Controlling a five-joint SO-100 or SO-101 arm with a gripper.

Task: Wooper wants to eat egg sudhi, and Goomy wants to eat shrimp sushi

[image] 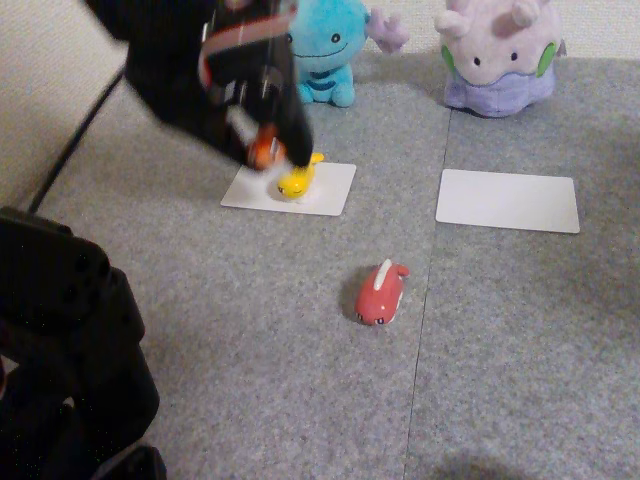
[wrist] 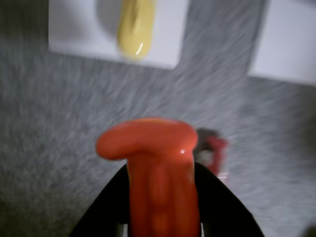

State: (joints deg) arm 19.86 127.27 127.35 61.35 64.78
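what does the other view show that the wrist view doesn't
The other view alone takes in Wooper and Goomy at the back, plus the arm's dark body. The wrist view alone gives a close look at the shrimp sushi clamped between the gripper fingers, tail end forward. Both share the egg sudhi lying on the left white card, the empty right white card, the pink-red figurine on the grey carpet, and the orange piece in the gripper.

Light-blue Wooper (image: 325,45), lilac Goomy (image: 497,55) (green cheeks), yellow egg sudhi (image: 296,181), orange shrimp sushi (wrist: 160,177)
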